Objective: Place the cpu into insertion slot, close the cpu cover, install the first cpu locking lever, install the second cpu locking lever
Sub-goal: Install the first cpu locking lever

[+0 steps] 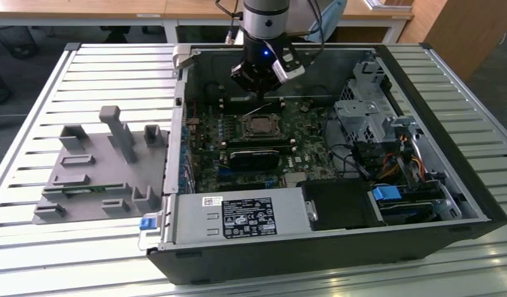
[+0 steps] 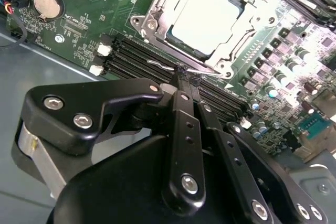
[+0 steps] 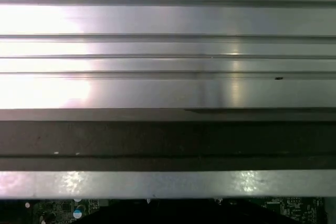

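The cpu (image 2: pixel 207 17) lies flat in the insertion slot (image 1: pixel 260 127) on the green motherboard, its silvery top showing. The cpu cover (image 2: pixel 157 11) is down around it as a metal frame. A thin wire locking lever (image 2: pixel 160 65) runs along the socket's edge beside the memory slots; in the exterior view it rises at a slant (image 1: pixel 257 112). My gripper (image 2: pixel 181 72) is shut, and its black fingertips meet right at this wire. I cannot tell whether the wire is pinched or only touched. In the exterior view the gripper (image 1: pixel 257 98) hangs inside the case, just behind the socket.
Black memory slots (image 2: pixel 136 59) and a coin battery (image 2: pixel 48 3) lie near the socket. The case holds a power supply (image 1: pixel 241 218) in front and a drive cage (image 1: pixel 369 117) on the exterior view's right. A grey fixture (image 1: pixel 104 167) sits on the slatted table (image 3: pixel 168 45).
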{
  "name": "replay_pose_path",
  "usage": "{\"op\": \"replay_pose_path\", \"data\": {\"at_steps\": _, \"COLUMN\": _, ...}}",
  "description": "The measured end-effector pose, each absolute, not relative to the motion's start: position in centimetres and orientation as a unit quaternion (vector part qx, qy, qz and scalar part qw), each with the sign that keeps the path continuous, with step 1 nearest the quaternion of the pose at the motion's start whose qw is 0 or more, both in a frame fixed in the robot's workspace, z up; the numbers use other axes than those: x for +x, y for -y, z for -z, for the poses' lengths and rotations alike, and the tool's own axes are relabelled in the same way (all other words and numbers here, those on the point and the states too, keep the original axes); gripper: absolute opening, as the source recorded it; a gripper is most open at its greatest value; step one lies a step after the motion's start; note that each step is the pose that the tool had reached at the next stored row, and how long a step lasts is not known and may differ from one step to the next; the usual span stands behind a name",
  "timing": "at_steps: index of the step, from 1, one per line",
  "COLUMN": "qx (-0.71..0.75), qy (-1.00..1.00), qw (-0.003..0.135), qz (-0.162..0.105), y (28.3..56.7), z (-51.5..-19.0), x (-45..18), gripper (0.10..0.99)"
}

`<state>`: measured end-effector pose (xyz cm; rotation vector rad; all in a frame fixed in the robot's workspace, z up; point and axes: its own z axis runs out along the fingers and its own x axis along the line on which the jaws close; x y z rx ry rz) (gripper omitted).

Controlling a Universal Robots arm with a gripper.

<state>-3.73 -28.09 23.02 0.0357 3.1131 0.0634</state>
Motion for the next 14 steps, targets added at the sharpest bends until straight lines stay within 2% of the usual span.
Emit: {"op": "replay_pose_path", "data": {"at_steps": 14, "qx": 0.012, "qy": -1.000, "qw": 0.014, "qz": -0.020, "y": 27.97, "z": -22.50, "x": -2.97, "gripper": 0.106}}
